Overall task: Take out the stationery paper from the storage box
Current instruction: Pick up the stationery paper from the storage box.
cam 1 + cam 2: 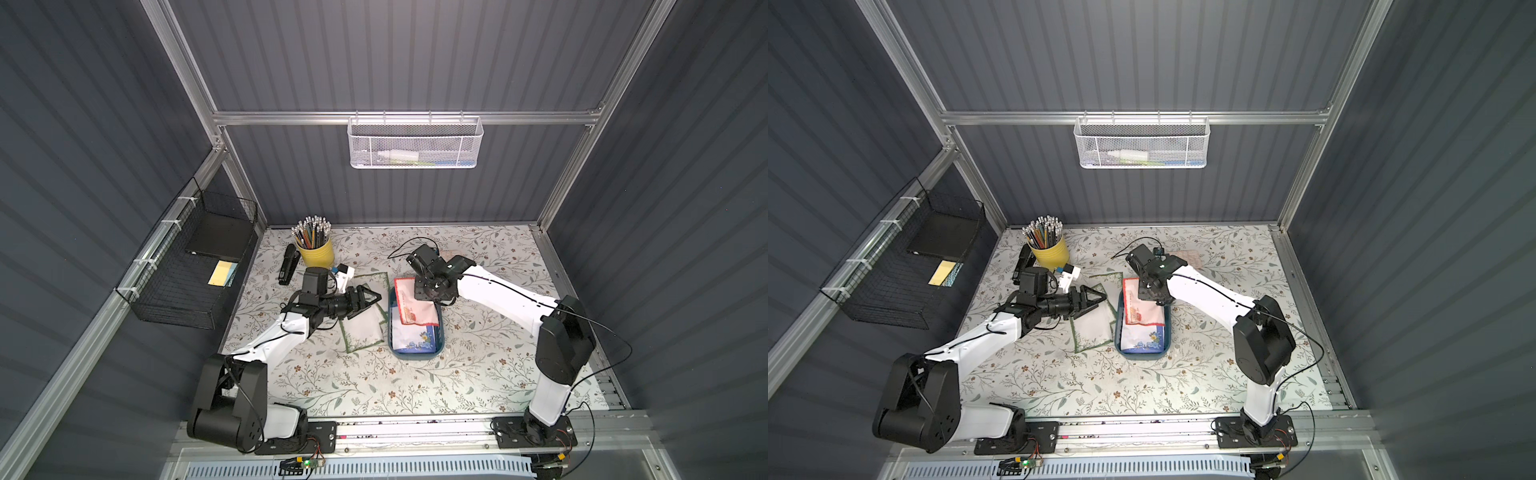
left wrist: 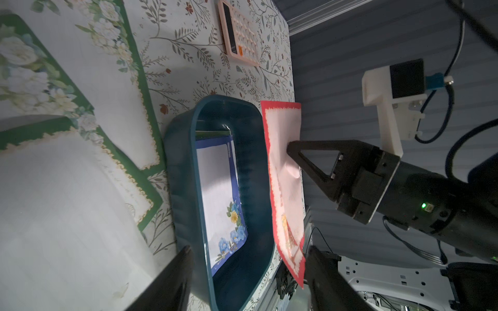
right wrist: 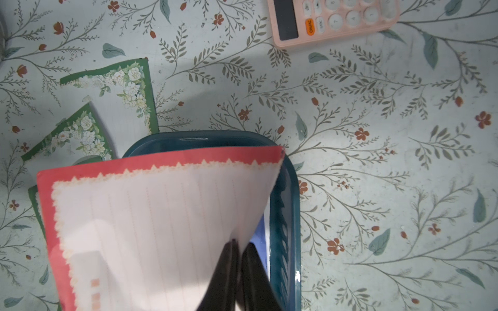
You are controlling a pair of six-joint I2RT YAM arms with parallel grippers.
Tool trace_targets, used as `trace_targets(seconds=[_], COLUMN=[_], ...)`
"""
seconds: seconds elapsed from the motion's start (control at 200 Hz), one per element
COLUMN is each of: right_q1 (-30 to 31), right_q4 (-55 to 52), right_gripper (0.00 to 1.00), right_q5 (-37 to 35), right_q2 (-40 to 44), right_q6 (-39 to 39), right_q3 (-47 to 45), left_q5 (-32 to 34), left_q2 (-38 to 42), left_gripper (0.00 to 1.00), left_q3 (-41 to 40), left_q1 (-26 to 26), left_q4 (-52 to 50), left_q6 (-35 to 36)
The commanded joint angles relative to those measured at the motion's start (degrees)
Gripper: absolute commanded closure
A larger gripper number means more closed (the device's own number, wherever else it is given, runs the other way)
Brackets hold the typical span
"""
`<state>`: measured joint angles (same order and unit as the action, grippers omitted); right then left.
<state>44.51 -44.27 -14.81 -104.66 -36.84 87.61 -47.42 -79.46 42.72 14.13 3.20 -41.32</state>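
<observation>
The teal storage box (image 1: 415,355) (image 2: 180,172) sits mid-table. A blue-floral sheet (image 2: 215,188) (image 1: 409,337) lies flat inside it. My right gripper (image 3: 237,242) (image 2: 289,148) is shut on a red-bordered sheet of stationery paper (image 1: 415,307) (image 3: 161,215) and holds it hanging above the box. My left gripper (image 2: 248,258) (image 1: 376,298) is open just left of the box. Its fingers (image 2: 323,277) point toward the box, and the red sheet's corner hangs close to one of them. Three green-bordered sheets (image 1: 361,332) (image 2: 80,113) lie on the table left of the box.
A pinkish calculator (image 3: 334,18) (image 2: 239,35) lies behind the box. A yellow pencil cup (image 1: 318,249) and a black stapler (image 1: 289,264) stand at the back left. A black wire basket (image 1: 191,266) hangs on the left wall, a white mesh basket (image 1: 415,143) on the back wall.
</observation>
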Motion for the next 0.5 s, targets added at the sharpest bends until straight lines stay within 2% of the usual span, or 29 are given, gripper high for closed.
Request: trace_targets(seconds=[0.0,0.495], right_q1=[-0.21,-0.15], right_q4=[-0.42,1.12], right_gripper=[0.89,0.89], right_q5=[-0.07,3.00], right_q2=[-1.39,-3.22], right_q6=[0.32,0.63], right_q3=[1.92,3.75], left_q5=[1.02,1.71], left_q2=[-1.72,-4.32], left_gripper=[0.32,0.33], left_q3=[-0.24,0.92], left_q1=[1.89,3.17], left_q4=[3.60,6.44], left_q6=[-2.48,-4.11])
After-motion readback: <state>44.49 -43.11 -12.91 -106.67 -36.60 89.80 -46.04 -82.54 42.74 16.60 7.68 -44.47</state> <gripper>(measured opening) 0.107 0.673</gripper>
